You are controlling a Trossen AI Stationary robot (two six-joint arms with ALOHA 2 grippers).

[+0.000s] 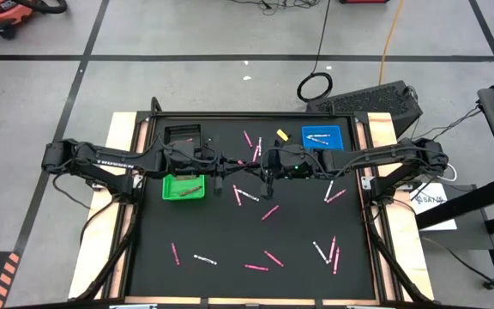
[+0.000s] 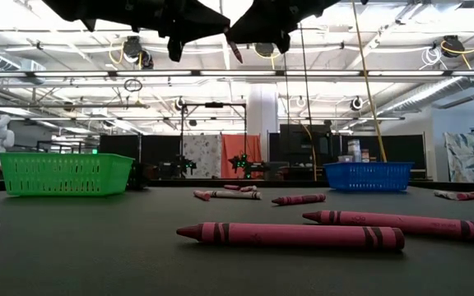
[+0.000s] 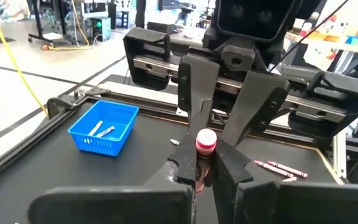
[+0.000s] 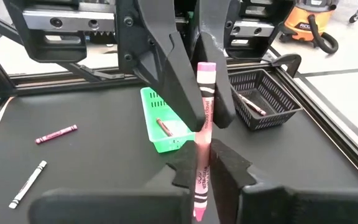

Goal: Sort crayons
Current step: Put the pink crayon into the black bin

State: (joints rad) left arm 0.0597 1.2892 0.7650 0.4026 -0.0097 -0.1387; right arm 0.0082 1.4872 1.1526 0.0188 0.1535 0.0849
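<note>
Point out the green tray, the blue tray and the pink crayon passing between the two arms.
green tray [image 1: 171, 195], high view, on its left rim.
blue tray [image 3: 79, 132], left wrist view, on its near wall.
pink crayon [image 4: 205, 99], right wrist view, on its wrapped upper shaft.

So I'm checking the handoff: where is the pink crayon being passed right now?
The pink crayon is in mid-air above the table's centre, pinched between the left end effector and the right end effector, right of the green tray.
</note>
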